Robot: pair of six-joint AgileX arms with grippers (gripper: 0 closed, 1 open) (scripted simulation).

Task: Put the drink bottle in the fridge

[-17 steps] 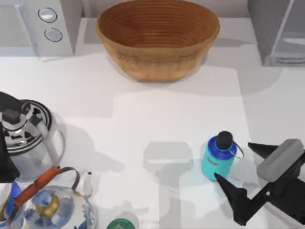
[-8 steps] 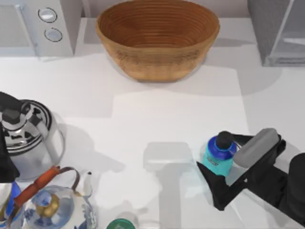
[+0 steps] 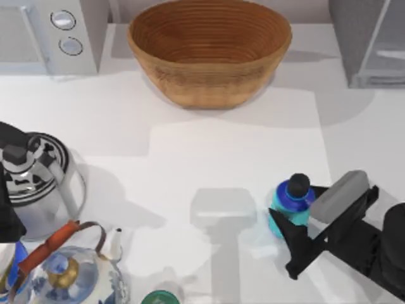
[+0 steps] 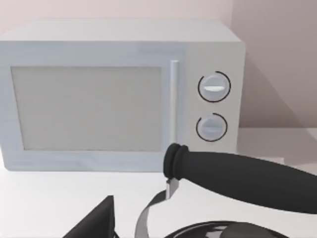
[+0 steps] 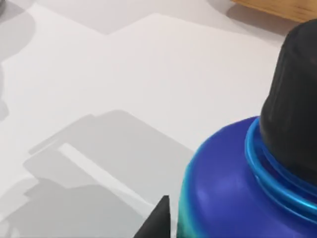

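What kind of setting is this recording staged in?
Likely a simulated kitchen counter: a grey microwave with two round dials, a steel kettle with black handle and a tall grey fridge on a white table.

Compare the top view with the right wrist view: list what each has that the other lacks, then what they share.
Top view alone: the fridge at the table's far right, the microwave, the kettle, the teapot, and the right gripper closed around the drink bottle. Right wrist view alone: a close look at the bottle's black cap and blue shoulder. Shared: the basket, the bottle and the white table.
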